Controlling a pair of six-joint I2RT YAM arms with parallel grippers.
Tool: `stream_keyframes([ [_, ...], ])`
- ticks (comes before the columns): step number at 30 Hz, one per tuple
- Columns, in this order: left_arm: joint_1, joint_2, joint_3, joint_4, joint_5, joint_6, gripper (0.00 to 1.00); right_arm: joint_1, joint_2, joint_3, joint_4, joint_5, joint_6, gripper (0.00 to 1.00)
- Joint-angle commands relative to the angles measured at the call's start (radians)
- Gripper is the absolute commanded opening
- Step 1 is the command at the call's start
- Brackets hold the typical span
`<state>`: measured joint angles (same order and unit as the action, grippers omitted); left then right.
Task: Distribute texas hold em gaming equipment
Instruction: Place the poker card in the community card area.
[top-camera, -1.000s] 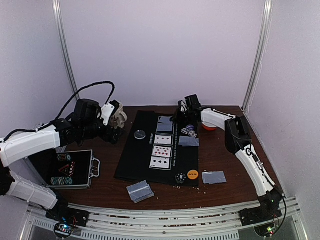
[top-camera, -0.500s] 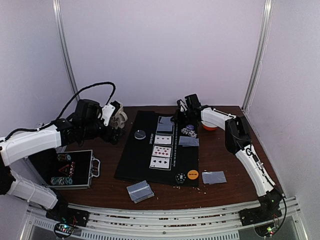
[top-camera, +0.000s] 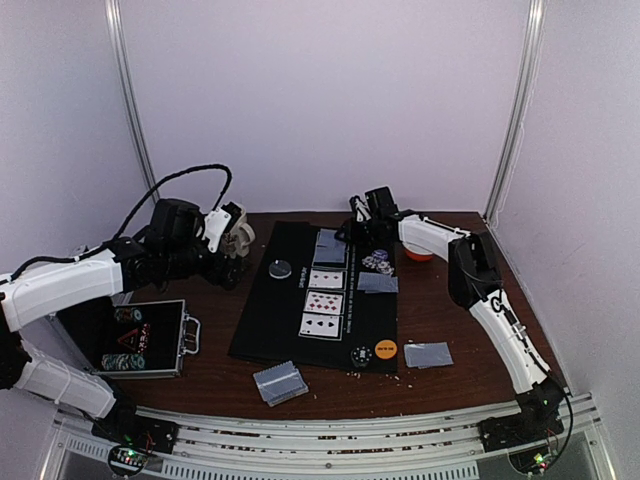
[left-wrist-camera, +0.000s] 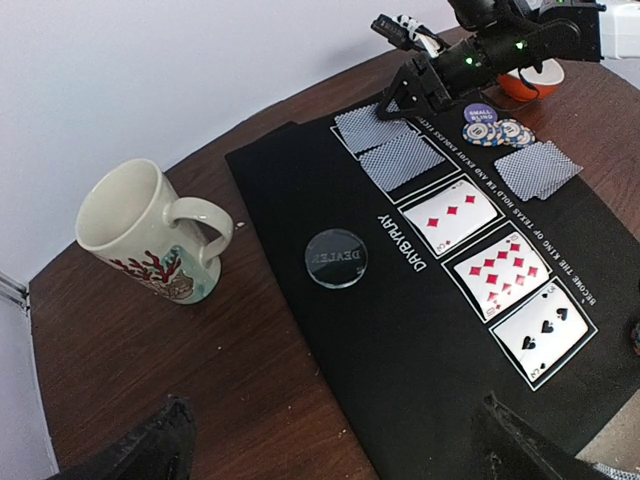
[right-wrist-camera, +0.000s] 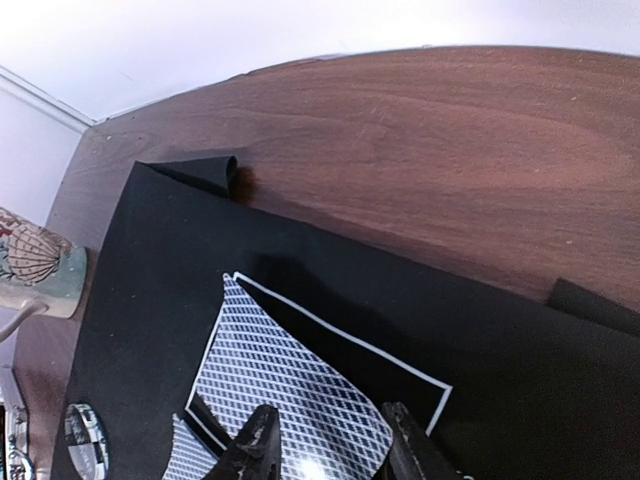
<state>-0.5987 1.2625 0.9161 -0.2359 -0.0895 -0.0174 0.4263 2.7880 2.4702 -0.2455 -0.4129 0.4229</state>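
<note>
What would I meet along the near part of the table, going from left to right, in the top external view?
open chip case → grey card pile → white-black button → orange button → grey cards

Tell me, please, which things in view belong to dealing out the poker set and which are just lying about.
Part of the job:
- face-down cards
- face-up cards
- poker chips
- dealer button
- orange disc

Just lying about:
- mug
- red bowl
</note>
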Motion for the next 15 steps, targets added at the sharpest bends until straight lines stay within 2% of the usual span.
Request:
stream_keyframes([
  [1,0.009,-0.003,0.001,0.035,0.014,0.002,0.98,-0.002,-0.076,0.005,-0.032,0.115,-0.048,0.38],
  [8,0.010,-0.013,0.002,0.034,0.019,0.004,0.98,0.002,-0.158,-0.013,-0.011,0.199,-0.107,0.51],
  [10,0.010,-0.014,0.005,0.034,0.022,0.004,0.98,0.007,-0.187,-0.012,0.007,0.182,-0.123,0.63],
  [13,0.011,-0.018,0.007,0.034,0.025,0.002,0.98,0.023,-0.243,-0.008,0.022,0.145,-0.162,0.95],
  [14,0.011,-0.020,0.009,0.033,0.025,0.000,0.98,0.028,-0.265,-0.007,0.019,0.146,-0.176,0.99],
  [15,0.011,-0.020,0.011,0.030,0.025,0.000,0.98,0.031,-0.291,-0.006,0.011,0.150,-0.186,1.00],
])
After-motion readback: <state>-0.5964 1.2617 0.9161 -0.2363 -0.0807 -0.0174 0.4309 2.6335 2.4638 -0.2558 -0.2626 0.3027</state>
